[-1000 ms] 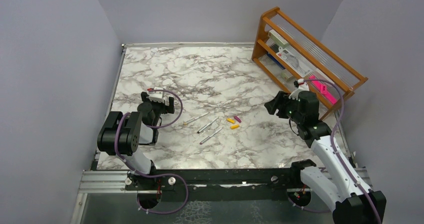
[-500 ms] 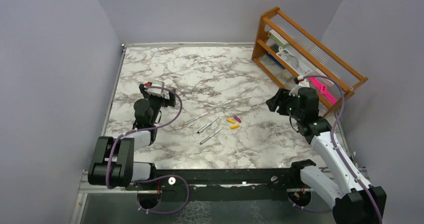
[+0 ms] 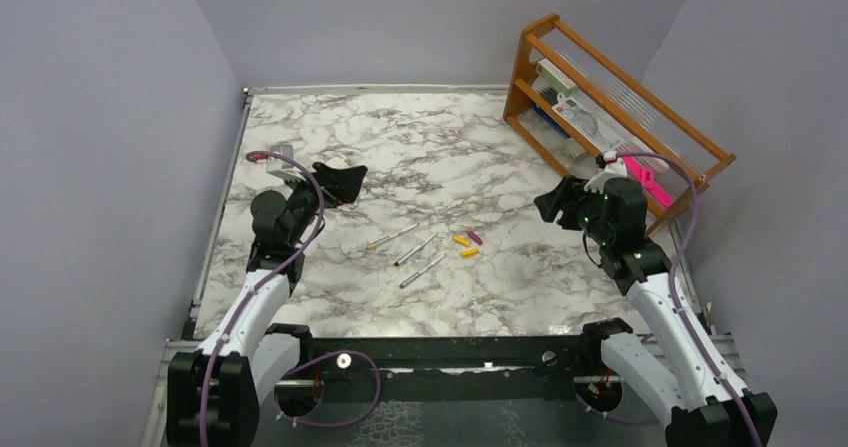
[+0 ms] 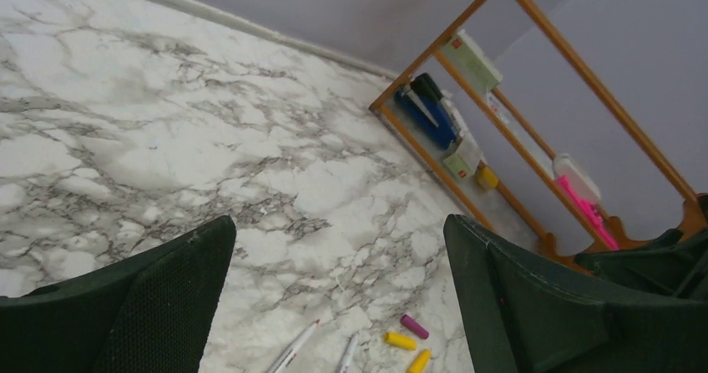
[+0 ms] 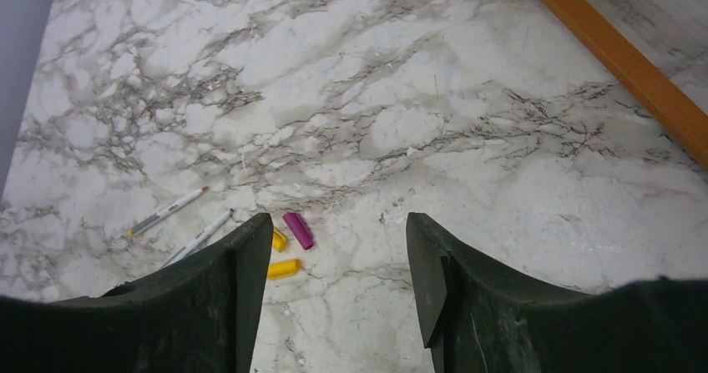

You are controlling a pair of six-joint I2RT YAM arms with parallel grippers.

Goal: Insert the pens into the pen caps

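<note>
Three thin silver-grey pens (image 3: 415,250) lie side by side near the middle of the marble table (image 3: 420,147). Just to their right lie two yellow-orange caps (image 3: 461,240) (image 3: 469,253) and a magenta cap (image 3: 475,237). The caps also show in the left wrist view (image 4: 401,340) and the right wrist view (image 5: 298,230), with pens (image 5: 167,212) beside them. My left gripper (image 3: 345,180) is open and empty, raised left of the pens. My right gripper (image 3: 553,205) is open and empty, right of the caps.
A wooden rack (image 3: 610,107) stands at the back right with boxes and a flat bright-pink object (image 3: 640,175) on it. Grey walls close in the table on the left, back and right.
My left arm has stretched out and swung, its gripper rising and tilting up to point level over the table. My right gripper has shifted only slightly. The pens and caps have not moved.
</note>
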